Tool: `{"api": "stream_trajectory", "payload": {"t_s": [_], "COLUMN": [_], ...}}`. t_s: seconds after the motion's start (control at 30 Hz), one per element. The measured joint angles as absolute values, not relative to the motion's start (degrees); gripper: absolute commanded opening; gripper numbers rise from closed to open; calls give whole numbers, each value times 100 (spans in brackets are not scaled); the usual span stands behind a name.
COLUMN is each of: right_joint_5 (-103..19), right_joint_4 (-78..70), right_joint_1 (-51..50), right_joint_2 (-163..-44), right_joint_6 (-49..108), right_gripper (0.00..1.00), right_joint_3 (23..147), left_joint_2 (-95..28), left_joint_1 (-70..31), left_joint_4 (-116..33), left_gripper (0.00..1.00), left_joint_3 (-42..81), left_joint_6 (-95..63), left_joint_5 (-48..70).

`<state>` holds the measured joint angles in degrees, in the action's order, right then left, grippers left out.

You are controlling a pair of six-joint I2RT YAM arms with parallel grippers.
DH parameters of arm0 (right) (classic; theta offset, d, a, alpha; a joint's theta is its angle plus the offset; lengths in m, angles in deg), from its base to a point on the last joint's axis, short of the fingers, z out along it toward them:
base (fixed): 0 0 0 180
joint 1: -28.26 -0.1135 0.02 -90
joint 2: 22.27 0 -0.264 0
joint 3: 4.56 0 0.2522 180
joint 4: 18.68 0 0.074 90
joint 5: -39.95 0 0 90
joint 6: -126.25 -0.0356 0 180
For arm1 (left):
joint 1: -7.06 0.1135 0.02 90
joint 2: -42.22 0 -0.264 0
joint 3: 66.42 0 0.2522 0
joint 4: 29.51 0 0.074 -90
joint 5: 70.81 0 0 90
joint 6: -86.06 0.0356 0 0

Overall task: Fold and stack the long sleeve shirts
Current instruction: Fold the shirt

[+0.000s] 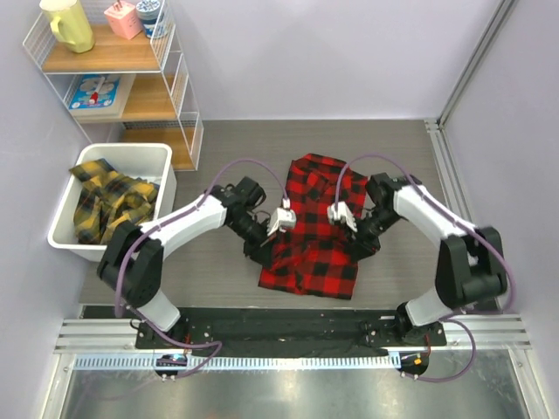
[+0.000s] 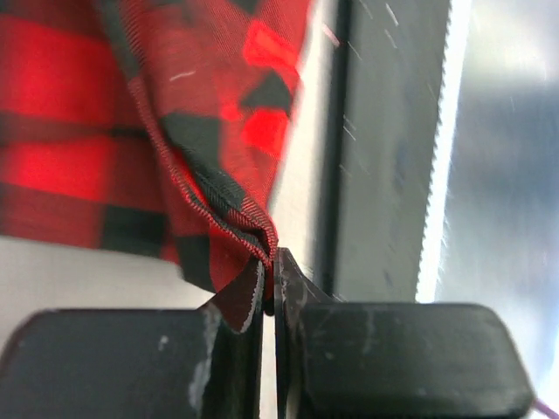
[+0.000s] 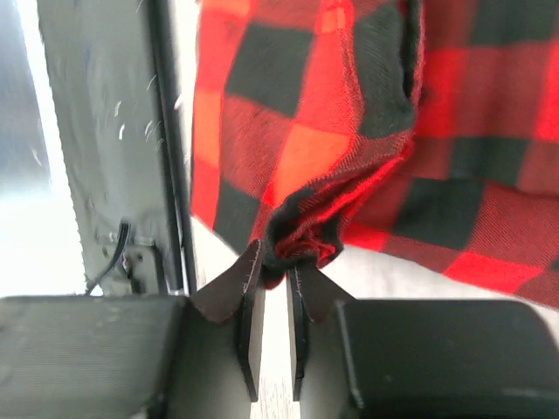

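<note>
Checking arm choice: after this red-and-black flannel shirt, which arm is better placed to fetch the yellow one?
Left, likely: the yellow-and-black checked shirt lies in the white plastic bin beside the left arm; the right gripper is farther, beyond the red-and-black checked shirt.

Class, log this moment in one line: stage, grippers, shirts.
stage: folding | left gripper: shut on red-and-black shirt edge | right gripper: shut on same shirt | yellow-and-black shirts: in white bin

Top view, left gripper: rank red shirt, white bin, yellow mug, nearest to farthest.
1. red shirt: centre, pinched in the left gripper.
2. white bin: off to the left.
3. yellow mug: far back-left corner.
</note>
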<state>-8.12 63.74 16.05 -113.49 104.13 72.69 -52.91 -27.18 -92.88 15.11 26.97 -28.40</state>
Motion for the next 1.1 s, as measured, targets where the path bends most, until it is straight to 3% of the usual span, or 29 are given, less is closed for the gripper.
{"api": "stream_trajectory", "payload": {"t_s": [0.03, 0.13, 0.2, 0.23, 0.27, 0.3, 0.37, 0.4, 0.47, 0.6, 0.73, 0.9, 1.1], "right_joint_5": [-904, -1127, -1304, -1422, -1533, -1570, -1527, -1481, -1365, -1107, -554, -357, -751], "right_joint_4": [6433, 6315, 5987, 5847, 5675, 5598, 5574, 5594, 5579, 5885, 6151, 5388, 4481], "right_joint_1": [1456, 1135, 1021, 1008, 1048, 1081, 1319, 1529, 1992, 2534, 2667, 2350, 1861], "right_joint_2": [-10936, -9919, -9495, -9471, -9701, -9819, -10494, -10945, -11723, -12450, -12857, -13229, -14359], "right_joint_6": [10691, 10887, 10693, 10533, 10332, 10240, 9976, 9902, 9797, 9600, 9086, 7825, 6855], "right_gripper": [34, 39, 48, 52, 57, 72, 76, 84, 86, 83, 56, 41, 31], "right_joint_3": [6924, 6255, 5964, 5920, 5971, 6027, 6371, 6639, 7203, 8001, 8838, 9149, 9529], "left_joint_2": [-5051, -4598, -4441, -4447, -4522, -4576, -4832, -5002, -5271, -5527, -5562, -5840, -6393], "left_joint_1": [-2862, -3107, -3196, -3209, -3192, -3175, -3063, -2971, -2799, -2576, -2412, -2348, -2346], "left_joint_4": [-9314, -9272, -9130, -9047, -8896, -8813, -8619, -8494, -8232, -8075, -7939, -7758, -7563], "left_gripper": [9, 13, 18, 27, 31, 33, 37, 41, 48, 52, 56, 56, 56], "left_joint_3": [1190, 624, 403, 379, 383, 392, 479, 554, 646, 814, 1126, 1712, 1874], "left_joint_6": [2824, 2903, 2730, 2614, 2452, 2367, 2011, 1823, 1506, 1222, 1117, 1106, 1097], "left_joint_5": [-2812, -2665, -2436, -2318, -2191, -2132, -2025, -2027, -2023, -1931, -1953, -1961, -2007]}}
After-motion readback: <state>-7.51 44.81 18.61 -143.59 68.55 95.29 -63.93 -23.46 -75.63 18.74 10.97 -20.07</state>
